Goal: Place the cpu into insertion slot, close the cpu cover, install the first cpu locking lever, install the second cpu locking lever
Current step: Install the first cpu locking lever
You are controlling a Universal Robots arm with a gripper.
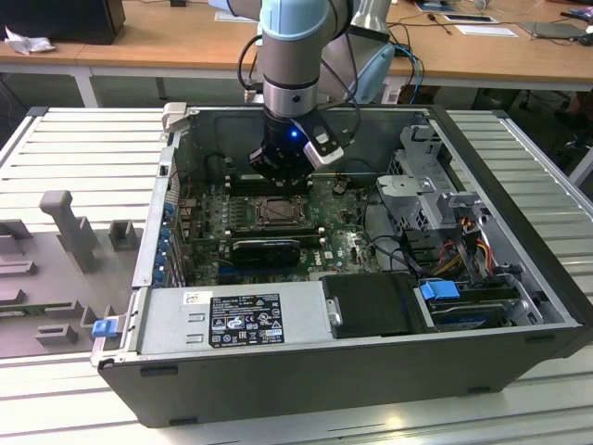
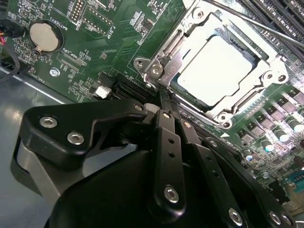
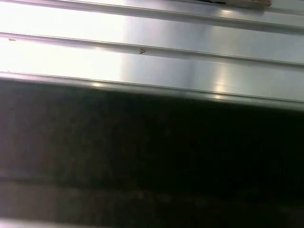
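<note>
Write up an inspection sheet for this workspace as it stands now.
Surface: ribbed metal table carrying an open computer case.
Job's things: chip sits in the socket; cover frame lies down around it.
Clutter: grey fixture blocks on the exterior view's left.
Tool: tool, fingers together, tips at the socket's edge beside a lever hook.
Cables: coloured wire bundle by the drive bays.
Surroundings: wooden desks behind.

1. The gripper (image 2: 164, 102) body blocks the motherboard (image 2: 109, 42) just beside the cpu cover (image 2: 190, 35).
2. The cover's far corner runs off the picture's edge.
3. The arm (image 1: 295, 56) hides the case's (image 1: 306, 371) back wall.
</note>
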